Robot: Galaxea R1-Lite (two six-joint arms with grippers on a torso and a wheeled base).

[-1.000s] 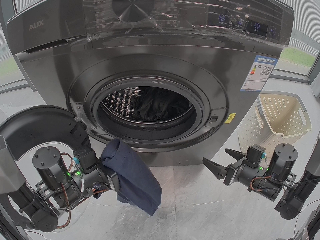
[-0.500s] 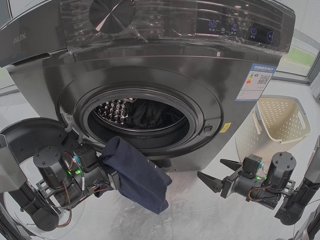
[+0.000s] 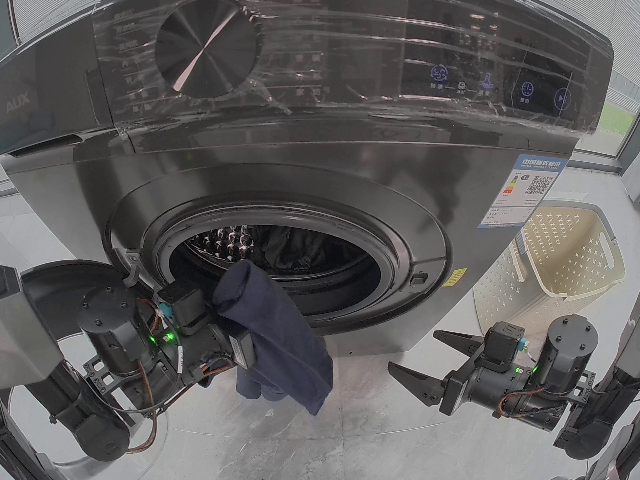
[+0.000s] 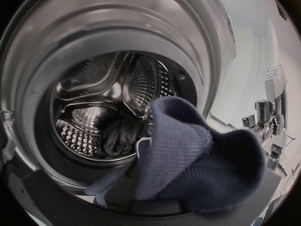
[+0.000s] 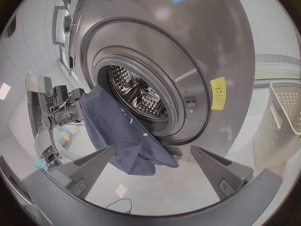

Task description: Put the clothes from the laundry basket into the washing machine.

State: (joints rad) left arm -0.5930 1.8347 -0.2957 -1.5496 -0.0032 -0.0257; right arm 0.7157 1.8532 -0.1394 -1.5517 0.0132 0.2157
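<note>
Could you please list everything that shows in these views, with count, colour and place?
washer: one, dark grey, straight ahead
door: one, dark, swung open on the left
dark clothes: a heap, black, inside the drum
garment: one, navy, hanging before the opening's lower left edge
basket: one, cream, on the floor right of the washer
label: one, blue and white, washer front, upper right
sticker: one, yellow, right of the opening
floor: light grey tiles
left gripper: shut on the garment, lower left of the opening
right gripper: open, holding nothing, low on the right
</note>
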